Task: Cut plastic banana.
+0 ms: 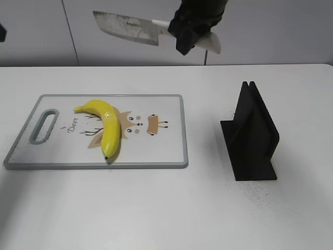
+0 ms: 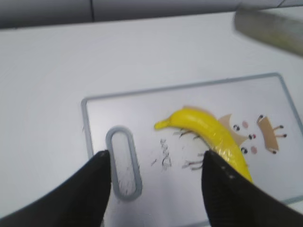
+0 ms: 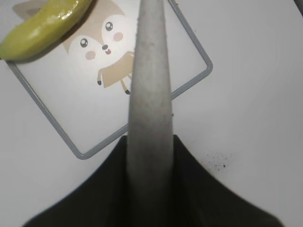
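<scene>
The yellow plastic banana [image 1: 106, 126] lies on a white cutting board [image 1: 156, 148] with a grey rim and a deer drawing. It also shows in the left wrist view [image 2: 213, 137] and the right wrist view [image 3: 40, 26]. My right gripper [image 1: 193, 36] is shut on a knife [image 1: 130, 27] with a white handle, held high above the board's far right side, blade pointing left. The blade runs up the middle of the right wrist view [image 3: 150, 85]. My left gripper [image 2: 156, 175] is open above the board's handle end, the banana beside its right finger.
A black knife stand [image 1: 252, 134] sits on the white table to the right of the board. The board's handle slot [image 1: 44, 126] is at its left end. A grey wall runs behind the table.
</scene>
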### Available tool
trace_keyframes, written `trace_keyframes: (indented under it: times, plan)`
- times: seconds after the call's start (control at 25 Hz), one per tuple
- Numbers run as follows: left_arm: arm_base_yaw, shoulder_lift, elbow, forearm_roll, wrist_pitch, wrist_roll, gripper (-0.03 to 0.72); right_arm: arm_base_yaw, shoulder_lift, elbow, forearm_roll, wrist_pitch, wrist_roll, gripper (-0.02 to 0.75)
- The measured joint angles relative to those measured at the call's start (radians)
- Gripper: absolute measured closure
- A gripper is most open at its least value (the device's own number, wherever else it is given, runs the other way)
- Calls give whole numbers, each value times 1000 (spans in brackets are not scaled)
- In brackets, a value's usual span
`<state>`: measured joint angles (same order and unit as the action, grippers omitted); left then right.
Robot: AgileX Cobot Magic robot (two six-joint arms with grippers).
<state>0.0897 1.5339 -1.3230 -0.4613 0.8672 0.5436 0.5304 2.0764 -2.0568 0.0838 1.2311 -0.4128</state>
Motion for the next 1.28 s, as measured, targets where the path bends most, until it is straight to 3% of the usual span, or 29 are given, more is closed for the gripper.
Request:
trace_keyframes:
  times: [0.12, 0.28, 0.48, 1.0, 1.28]
  plan:
    - [50, -21, 0, 55, 166, -80, 122, 0, -41, 0, -1, 0, 114, 575]
    - [57, -43, 1, 108, 330, -139, 128, 0, -98, 3, -9, 1, 287, 575]
    - [57, -168, 123, 175, 340, -180, 152, 0, -217, 125, -12, -2, 375, 575]
    - [57, -890, 611, 393, 206, -188, 180, 0, -500, 504, -110, -13, 551, 576]
    - [57, -1210, 776, 407, 159, -212, 182, 0, -590, 713, -155, -106, 653, 576]
